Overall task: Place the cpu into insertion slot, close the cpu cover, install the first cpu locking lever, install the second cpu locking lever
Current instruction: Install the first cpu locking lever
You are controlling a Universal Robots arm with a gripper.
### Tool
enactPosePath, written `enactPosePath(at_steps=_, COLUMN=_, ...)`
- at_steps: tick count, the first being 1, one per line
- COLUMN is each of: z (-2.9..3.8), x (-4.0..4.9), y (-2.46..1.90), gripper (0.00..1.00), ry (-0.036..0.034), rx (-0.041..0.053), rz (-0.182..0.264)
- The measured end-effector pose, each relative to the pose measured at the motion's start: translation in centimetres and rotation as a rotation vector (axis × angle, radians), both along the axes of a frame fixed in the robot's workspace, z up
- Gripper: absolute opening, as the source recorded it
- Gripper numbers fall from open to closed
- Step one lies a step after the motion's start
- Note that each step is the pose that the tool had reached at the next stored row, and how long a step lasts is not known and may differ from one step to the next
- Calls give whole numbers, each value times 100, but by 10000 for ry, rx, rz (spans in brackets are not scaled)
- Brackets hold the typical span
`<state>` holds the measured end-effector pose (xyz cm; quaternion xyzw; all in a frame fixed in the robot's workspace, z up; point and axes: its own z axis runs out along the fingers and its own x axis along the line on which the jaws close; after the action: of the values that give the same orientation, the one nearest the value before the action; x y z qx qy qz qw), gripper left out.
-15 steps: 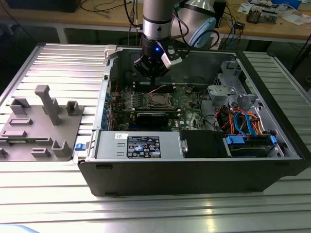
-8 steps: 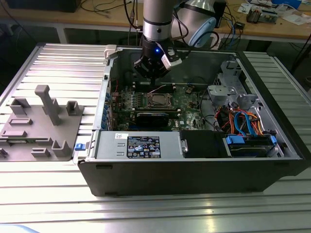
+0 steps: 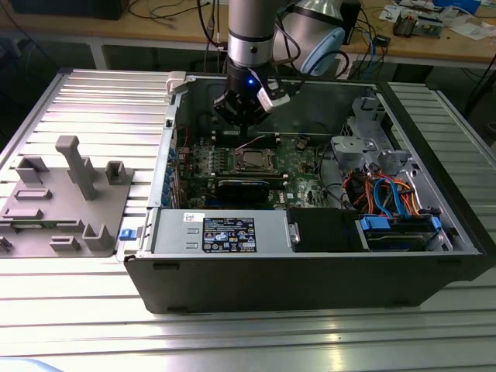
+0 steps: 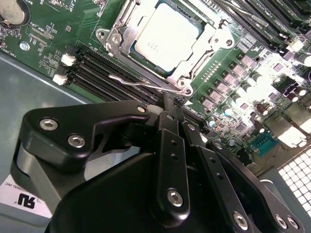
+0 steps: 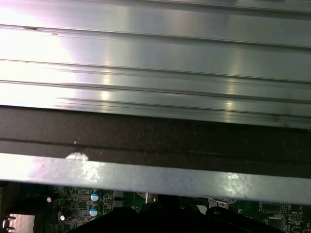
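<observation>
The cpu (image 4: 167, 36) lies flat in the insertion slot, its silver top facing up; the slot's contacts are hidden under it. The cpu cover (image 4: 203, 48) lies down around the chip as a silvery frame. A thin wire locking lever (image 4: 133, 81) slants up from the socket's corner over the memory slots, its hooked end free. My gripper (image 4: 171, 103) hangs just over that lever, its black fingers pressed together with nothing between them. In the exterior view the gripper (image 3: 242, 132) sits inside the open computer case, just behind the cpu (image 3: 253, 160).
Black memory slots (image 4: 97, 68) flank the socket. A long black card (image 3: 242, 188), a power supply (image 3: 221, 231) and a drive cage with coloured cables (image 3: 387, 194) crowd the case. A grey fixture (image 3: 66, 194) stands on the ribbed table (image 5: 155, 58).
</observation>
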<state>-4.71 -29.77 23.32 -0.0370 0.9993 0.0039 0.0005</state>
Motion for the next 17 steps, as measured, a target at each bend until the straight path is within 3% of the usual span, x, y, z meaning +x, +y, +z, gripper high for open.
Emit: enactPosePath(at_steps=17, z=-38, x=0, y=0, gripper=11, ry=0, rx=73, rz=3)
